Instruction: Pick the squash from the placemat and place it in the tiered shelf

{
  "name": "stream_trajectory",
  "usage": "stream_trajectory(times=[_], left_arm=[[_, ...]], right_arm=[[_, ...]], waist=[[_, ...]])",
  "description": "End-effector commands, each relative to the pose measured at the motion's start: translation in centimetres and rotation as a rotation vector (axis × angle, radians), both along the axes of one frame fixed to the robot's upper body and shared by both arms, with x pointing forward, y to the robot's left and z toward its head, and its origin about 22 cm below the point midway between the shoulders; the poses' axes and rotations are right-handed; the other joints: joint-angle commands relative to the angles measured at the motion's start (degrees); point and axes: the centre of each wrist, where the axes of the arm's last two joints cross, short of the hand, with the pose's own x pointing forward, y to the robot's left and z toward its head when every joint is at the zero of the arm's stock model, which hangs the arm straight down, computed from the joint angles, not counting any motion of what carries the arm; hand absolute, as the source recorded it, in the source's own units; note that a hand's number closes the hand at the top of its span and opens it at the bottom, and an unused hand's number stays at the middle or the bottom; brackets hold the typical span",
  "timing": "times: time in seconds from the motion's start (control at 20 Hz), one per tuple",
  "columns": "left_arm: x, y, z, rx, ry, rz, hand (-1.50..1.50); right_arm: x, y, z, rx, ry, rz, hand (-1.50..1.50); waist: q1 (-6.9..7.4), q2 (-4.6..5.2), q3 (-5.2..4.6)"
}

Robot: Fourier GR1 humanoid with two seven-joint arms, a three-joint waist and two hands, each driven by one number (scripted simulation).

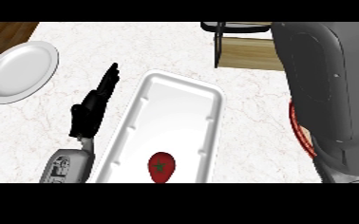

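The squash shows nowhere in the head view. The tiered shelf (pixel 245 47), a black frame with a wooden board, stands at the back right. A large dark grey forearm (pixel 322 95) rises close to the view along the right side and hides the counter behind it; its hand does not show. A curved red edge (pixel 296 128) peeks out beside that forearm, and I cannot tell what it belongs to. My left hand (pixel 89 111) rests open at the left, fingers straight and pointing away, holding nothing.
A long white tray (pixel 179 95) lies in the middle with a red, green-topped fruit (pixel 162 166) at its near end. A white plate (pixel 24 71) sits at the far left. Marble counter shows between them.
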Motion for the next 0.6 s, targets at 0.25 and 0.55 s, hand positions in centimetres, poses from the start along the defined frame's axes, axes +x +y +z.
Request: stream_trajectory(times=[0.25,0.55], left_arm=[[-1.5,0.3,-0.9,0.013,0.004,-0.003,0.00],[-0.4,-0.8,1.0,0.007,-0.028,-0.014,0.00]], right_arm=[[4.0,-1.4,-3.4,-0.175,0.014,-0.043,1.50],[7.8,-3.0,-3.8,-0.124,-0.048,-0.075,1.50]], waist=[[0.33,0.06,0.00],[1.32,0.45,0.00]])
